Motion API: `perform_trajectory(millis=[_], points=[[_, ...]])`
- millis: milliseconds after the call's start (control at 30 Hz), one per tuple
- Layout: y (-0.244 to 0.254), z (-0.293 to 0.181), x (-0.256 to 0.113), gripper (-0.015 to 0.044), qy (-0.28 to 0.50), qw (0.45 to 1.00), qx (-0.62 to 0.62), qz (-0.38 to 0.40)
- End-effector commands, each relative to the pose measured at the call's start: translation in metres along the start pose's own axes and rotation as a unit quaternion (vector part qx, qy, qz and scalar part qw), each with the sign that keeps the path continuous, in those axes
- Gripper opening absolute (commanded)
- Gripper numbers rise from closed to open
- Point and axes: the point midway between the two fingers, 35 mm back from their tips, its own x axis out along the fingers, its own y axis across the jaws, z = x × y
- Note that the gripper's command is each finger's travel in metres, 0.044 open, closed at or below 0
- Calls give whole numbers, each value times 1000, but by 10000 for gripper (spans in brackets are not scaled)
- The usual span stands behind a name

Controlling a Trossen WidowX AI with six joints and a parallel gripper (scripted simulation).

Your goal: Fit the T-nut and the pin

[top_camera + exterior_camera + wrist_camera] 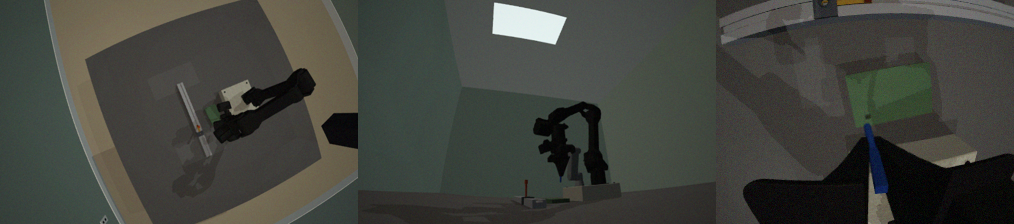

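Our end effector [561, 176] [869, 143] is clenched on the blue pin [560, 179] [876, 162], which hangs nearly upright, its narrower end pointing down, clear of the desk [129, 100] [430, 207] [746, 130]. In the wrist view we see the pin's lower tip just outside the near edge of the green tray [212, 113] [557, 200] [891, 95]. The tray lies between the pale base block [236, 96] [573, 193] [936, 150] and the aluminum rail [187, 104] [539, 203] [916, 10]. Across the rail sits the dark bracket [200, 133] [522, 200] [825, 9], with a brassy spot showing in its hole. Right beside it, the orange handle [198, 126] [526, 188] stands upright from the rail. We cannot tell how the nut lies inside the slot.
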Motion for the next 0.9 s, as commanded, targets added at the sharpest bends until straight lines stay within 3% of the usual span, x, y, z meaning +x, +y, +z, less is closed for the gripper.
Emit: perform_trajectory(millis=[0, 867], points=[[5, 11, -3, -150, 4, 1000, -8, 4], [31, 90, -9, -150, 25, 1000, -3, 3]])
